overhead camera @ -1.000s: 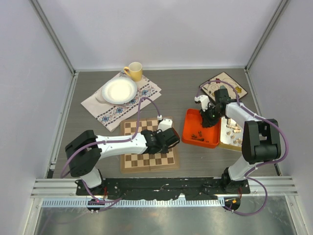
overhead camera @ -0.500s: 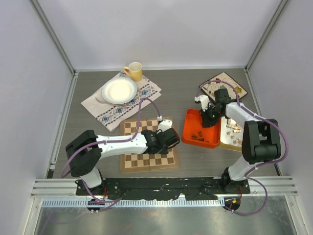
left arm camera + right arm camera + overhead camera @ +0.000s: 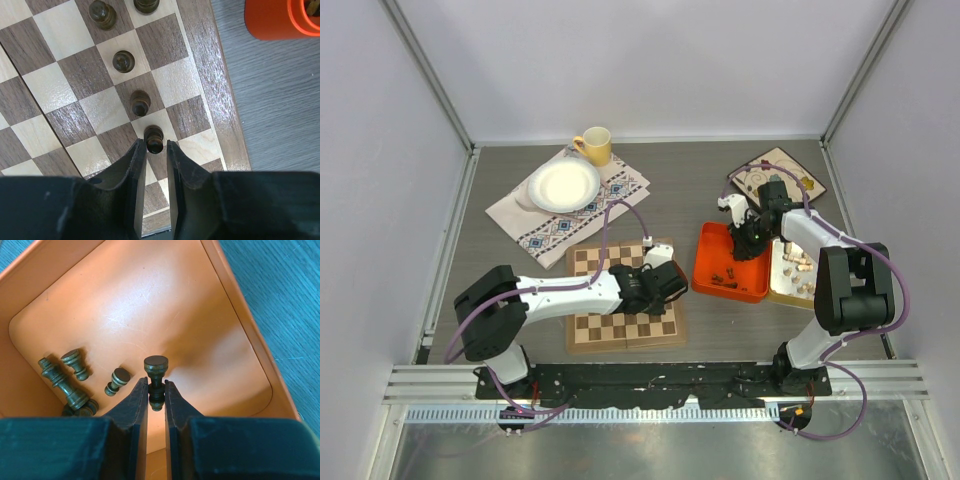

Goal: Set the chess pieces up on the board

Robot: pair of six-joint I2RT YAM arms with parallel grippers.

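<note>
The board lies in front of my left arm, and shows in the left wrist view. My left gripper hovers low at its right edge, jaws a little apart around a standing dark pawn; a thin gap shows on the pawn's right side. More dark pieces stand in a line beyond it. My right gripper is shut on a dark pawn above the orange tray. A few dark pieces lie loose in the tray.
A tan tray with pale pieces sits right of the orange tray. A floral square plate is at the back right. A white plate, yellow cup and patterned cloth lie at the back left.
</note>
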